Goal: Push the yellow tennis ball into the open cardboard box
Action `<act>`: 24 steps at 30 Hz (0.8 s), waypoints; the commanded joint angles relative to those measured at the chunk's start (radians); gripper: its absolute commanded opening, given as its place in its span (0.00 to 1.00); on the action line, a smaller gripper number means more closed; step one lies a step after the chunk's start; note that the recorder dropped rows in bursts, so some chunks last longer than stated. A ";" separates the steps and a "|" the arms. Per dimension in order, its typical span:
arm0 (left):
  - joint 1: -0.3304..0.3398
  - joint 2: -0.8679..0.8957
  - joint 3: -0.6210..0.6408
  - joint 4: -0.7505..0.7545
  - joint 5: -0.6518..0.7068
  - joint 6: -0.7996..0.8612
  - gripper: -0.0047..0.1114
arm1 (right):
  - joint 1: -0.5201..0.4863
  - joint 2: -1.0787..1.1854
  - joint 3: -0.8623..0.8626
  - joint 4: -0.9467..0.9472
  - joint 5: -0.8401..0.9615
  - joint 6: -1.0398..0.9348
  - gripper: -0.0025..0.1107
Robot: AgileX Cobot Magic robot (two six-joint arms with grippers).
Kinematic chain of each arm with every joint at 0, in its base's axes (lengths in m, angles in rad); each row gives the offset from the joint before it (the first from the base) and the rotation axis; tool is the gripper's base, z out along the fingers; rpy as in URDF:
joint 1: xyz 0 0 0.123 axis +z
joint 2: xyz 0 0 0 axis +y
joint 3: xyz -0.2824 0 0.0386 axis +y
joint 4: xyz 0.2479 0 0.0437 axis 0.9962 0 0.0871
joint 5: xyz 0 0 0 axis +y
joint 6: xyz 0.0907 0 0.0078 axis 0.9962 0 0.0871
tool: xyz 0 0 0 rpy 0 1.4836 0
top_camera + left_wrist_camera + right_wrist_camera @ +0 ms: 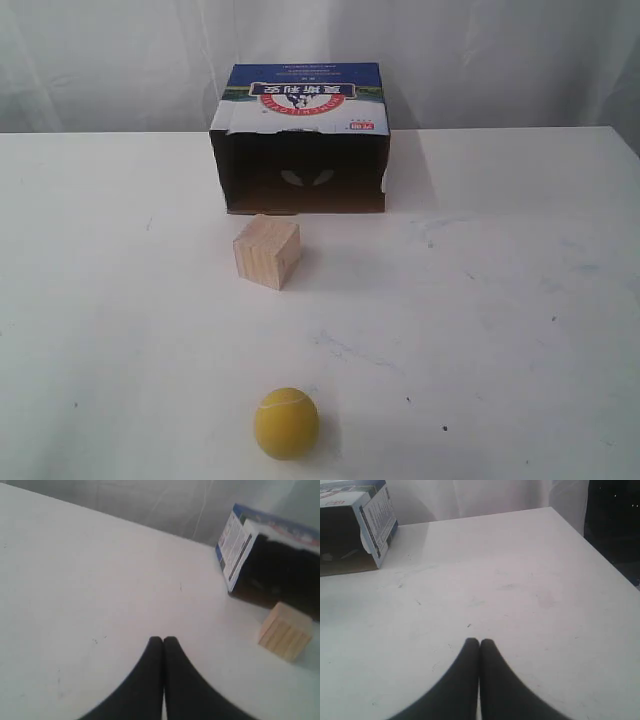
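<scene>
The yellow tennis ball (pixel 286 423) rests on the white table near its front edge, in the exterior view only. The open cardboard box (pixel 299 138) lies at the back, its dark opening facing the ball; it also shows as the box (pixel 272 560) in the left wrist view and the box (pixel 352 525) in the right wrist view. My left gripper (pixel 163 639) is shut with nothing in it, over bare table. My right gripper (pixel 479 641) is also shut and empty. Neither gripper appears in the exterior view, and neither wrist view shows the ball.
A pale wooden cube (pixel 267 251) stands between the ball and the box opening, also visible as the cube (pixel 285 631) in the left wrist view. The table's right edge (pixel 600 555) drops off to a dark area. A white curtain hangs behind.
</scene>
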State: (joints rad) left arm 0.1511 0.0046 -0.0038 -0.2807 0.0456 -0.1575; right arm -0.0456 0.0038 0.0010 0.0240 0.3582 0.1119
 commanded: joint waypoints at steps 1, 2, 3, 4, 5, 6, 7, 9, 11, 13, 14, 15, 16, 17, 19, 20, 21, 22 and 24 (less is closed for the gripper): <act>-0.002 -0.005 0.004 -0.050 -0.182 -0.079 0.04 | 0.004 -0.004 -0.001 0.001 -0.008 -0.002 0.02; -0.002 -0.005 0.004 -0.050 -0.256 -0.088 0.04 | 0.004 -0.004 -0.001 0.001 -0.008 -0.002 0.02; -0.002 -0.005 0.004 -0.050 -0.345 -0.099 0.04 | 0.004 -0.004 -0.001 0.001 -0.008 -0.002 0.02; -0.002 -0.005 0.004 -0.018 -0.428 -0.100 0.04 | 0.004 -0.004 -0.001 0.001 -0.008 -0.002 0.02; -0.002 -0.005 -0.013 0.049 -0.456 -0.077 0.04 | 0.004 -0.004 -0.001 0.001 -0.008 -0.002 0.02; -0.002 -0.005 -0.047 0.143 -0.445 -0.025 0.04 | 0.004 -0.004 -0.001 0.001 -0.008 -0.002 0.02; -0.002 -0.002 -0.092 0.243 -0.397 0.013 0.04 | 0.004 -0.004 -0.001 0.001 -0.008 -0.002 0.02; -0.002 0.049 -0.185 0.388 -0.285 -0.018 0.04 | 0.004 -0.004 -0.001 0.001 -0.008 -0.002 0.02; -0.002 0.155 -0.289 0.414 -0.177 -0.054 0.04 | 0.004 -0.004 -0.001 0.001 -0.008 -0.002 0.02; -0.002 0.315 -0.405 0.411 -0.026 -0.089 0.04 | 0.004 -0.004 -0.001 0.001 -0.008 -0.002 0.02; -0.002 0.388 -0.458 0.409 0.051 -0.102 0.04 | 0.004 -0.004 -0.001 0.001 -0.008 -0.002 0.02; -0.002 0.487 -0.526 0.398 0.154 -0.098 0.04 | 0.004 -0.004 -0.001 0.001 -0.008 -0.002 0.02; -0.002 0.587 -0.595 0.381 0.256 -0.075 0.04 | 0.004 -0.004 -0.001 0.001 -0.008 -0.002 0.02; -0.005 0.666 -0.653 0.362 0.337 -0.037 0.04 | 0.004 -0.004 -0.001 0.001 -0.008 -0.002 0.02; -0.005 0.847 -0.794 0.247 0.541 0.124 0.04 | 0.004 -0.004 -0.001 0.001 -0.008 -0.002 0.02; -0.005 0.927 -0.862 0.174 0.640 0.201 0.04 | 0.004 -0.004 -0.001 0.001 -0.008 -0.002 0.02; -0.005 0.997 -0.923 0.072 0.732 0.296 0.04 | 0.004 -0.004 -0.001 0.001 -0.008 -0.002 0.02; -0.005 1.060 -0.970 -0.046 0.815 0.393 0.04 | 0.004 -0.004 -0.001 0.001 -0.008 -0.002 0.02; -0.005 1.150 -1.018 -0.313 0.933 0.587 0.04 | 0.004 -0.004 -0.001 0.001 -0.008 -0.002 0.02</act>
State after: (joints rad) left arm 0.1511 1.0282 -0.9395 -0.2597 0.7596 0.1660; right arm -0.0456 0.0038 0.0010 0.0240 0.3582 0.1119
